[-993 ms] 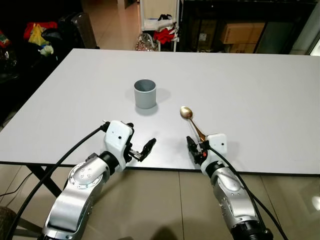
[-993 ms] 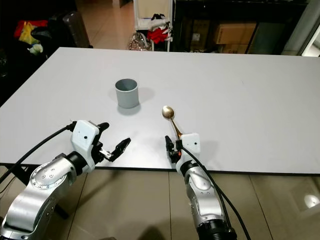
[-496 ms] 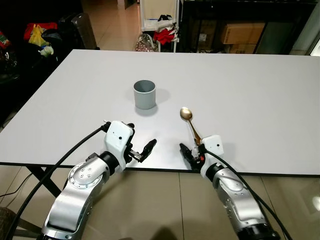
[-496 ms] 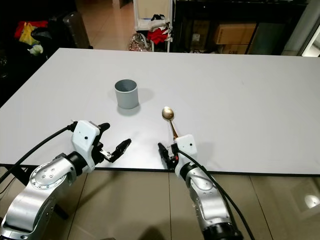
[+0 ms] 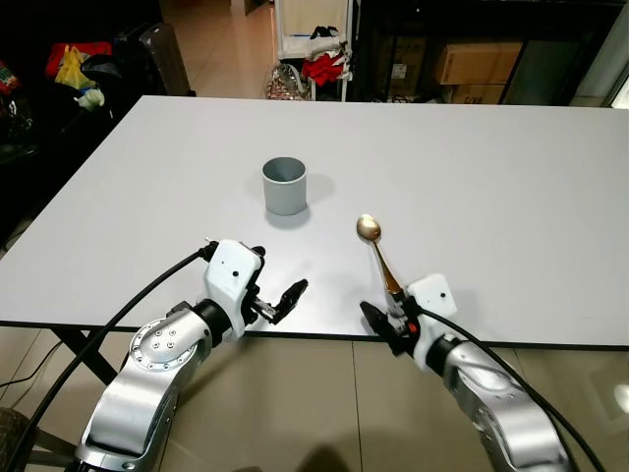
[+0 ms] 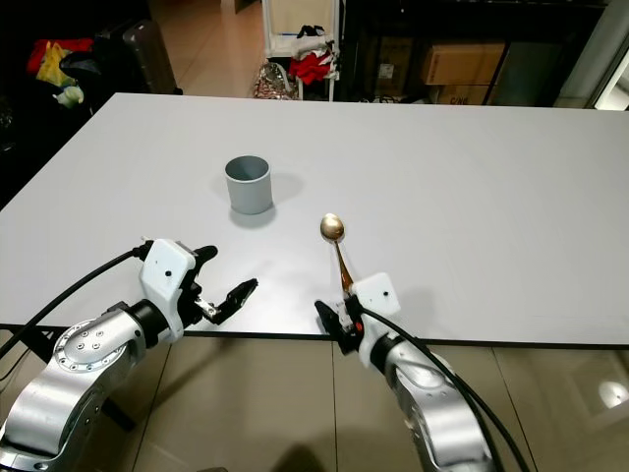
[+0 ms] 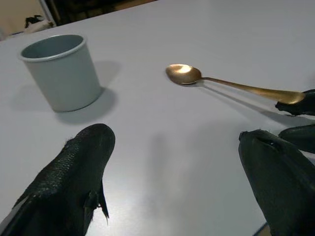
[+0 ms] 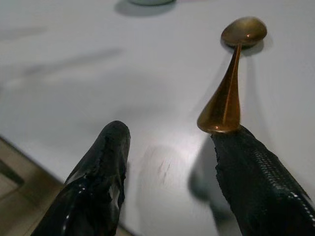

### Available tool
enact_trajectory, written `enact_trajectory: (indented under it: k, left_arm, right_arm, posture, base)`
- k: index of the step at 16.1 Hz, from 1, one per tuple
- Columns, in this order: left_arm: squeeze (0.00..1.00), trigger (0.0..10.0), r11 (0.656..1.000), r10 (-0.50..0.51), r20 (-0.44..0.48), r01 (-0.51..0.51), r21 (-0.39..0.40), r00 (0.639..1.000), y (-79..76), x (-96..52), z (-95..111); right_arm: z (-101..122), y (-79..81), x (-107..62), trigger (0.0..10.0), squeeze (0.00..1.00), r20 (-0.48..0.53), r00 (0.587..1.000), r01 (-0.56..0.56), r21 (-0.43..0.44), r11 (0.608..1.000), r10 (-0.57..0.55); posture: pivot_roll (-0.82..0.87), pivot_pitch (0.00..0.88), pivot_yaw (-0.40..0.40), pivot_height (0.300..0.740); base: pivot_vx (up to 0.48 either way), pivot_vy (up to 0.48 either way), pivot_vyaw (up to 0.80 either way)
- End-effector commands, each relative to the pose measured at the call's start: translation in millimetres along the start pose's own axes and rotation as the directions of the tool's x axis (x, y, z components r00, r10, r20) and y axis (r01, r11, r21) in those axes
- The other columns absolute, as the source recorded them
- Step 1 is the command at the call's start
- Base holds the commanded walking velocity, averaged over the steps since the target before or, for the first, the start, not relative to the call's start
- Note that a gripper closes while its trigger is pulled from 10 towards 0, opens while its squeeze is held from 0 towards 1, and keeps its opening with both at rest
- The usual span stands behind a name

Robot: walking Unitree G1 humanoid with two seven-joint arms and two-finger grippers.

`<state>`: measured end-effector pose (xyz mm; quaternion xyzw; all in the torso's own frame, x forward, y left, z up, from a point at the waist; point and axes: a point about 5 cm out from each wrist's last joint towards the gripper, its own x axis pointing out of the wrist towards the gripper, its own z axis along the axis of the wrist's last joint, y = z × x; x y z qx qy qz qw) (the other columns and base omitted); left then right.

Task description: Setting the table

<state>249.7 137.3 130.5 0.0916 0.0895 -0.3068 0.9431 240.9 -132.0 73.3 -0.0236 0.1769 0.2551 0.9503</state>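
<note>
The white counter [image 5: 511, 177] carries a grey cup [image 5: 284, 185] and a gold spoon [image 5: 376, 251]. The right claw [image 5: 385, 324] is released at the spoon's handle end; the left claw [image 5: 280, 300] is also released. A careless nudge could push the spoon off the edge.

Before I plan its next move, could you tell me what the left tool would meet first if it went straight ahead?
Probably the gold spoon: the left tool points over bare table toward its bowl, though depth is uncertain.
</note>
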Motion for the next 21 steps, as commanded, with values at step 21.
enact_trajectory:
  k: [21]
  left_arm:
    - [0.00,10.0,0.968,0.246,0.135,-0.235,-0.092,0.960,-10.0,-3.1,13]
  right_arm:
    - [30,-2.9,-70.2,10.0,0.00,0.276,0.875,0.380,0.117,0.917,-0.398]
  posture:
    - [0.00,0.000,0.008,0.740]
  base:
    - [0.000,-0.066,0.00]
